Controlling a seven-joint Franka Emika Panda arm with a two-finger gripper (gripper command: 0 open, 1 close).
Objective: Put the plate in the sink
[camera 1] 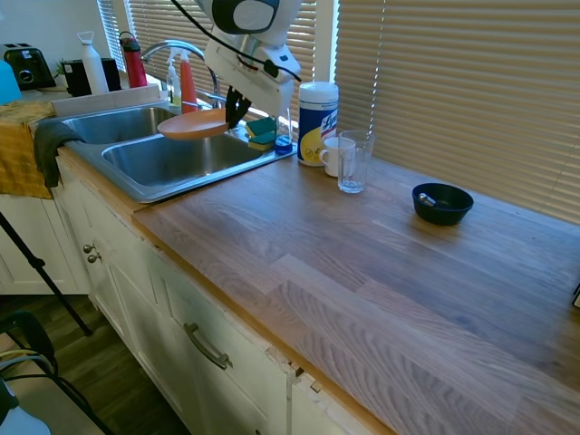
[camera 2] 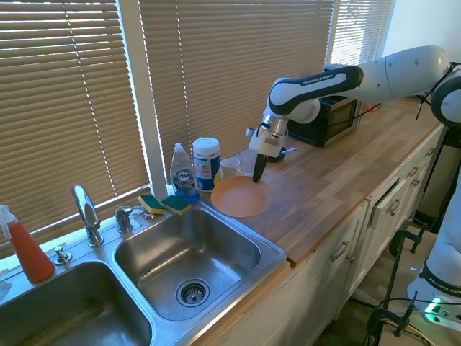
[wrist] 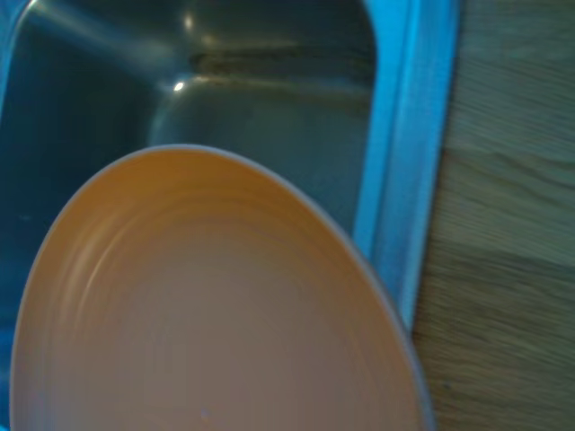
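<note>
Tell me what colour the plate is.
Terracotta orange, plain and matte; the plate shows best in the wrist view.

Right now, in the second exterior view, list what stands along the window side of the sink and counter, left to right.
Orange spray bottle → chrome faucet → two sponges → dish soap bottle → wipes canister → white mug → gripper holding the plate.
</note>
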